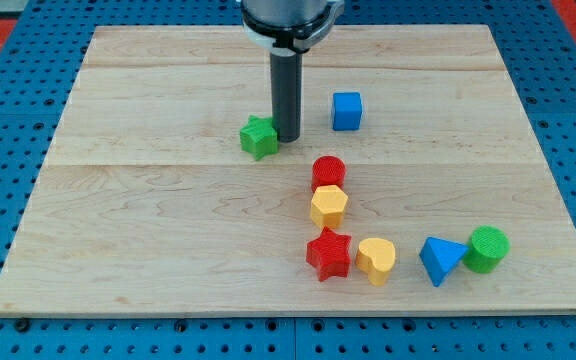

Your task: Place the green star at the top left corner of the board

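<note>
The green star lies on the wooden board, a little above and left of its middle. My tip stands right against the star's right side, touching or nearly touching it. The dark rod rises from there to the arm at the view's top. The board's top left corner is far up and left of the star.
A blue cube sits right of the rod. Below are a red cylinder, a yellow hexagon, a red star, a yellow heart, a blue triangle and a green cylinder.
</note>
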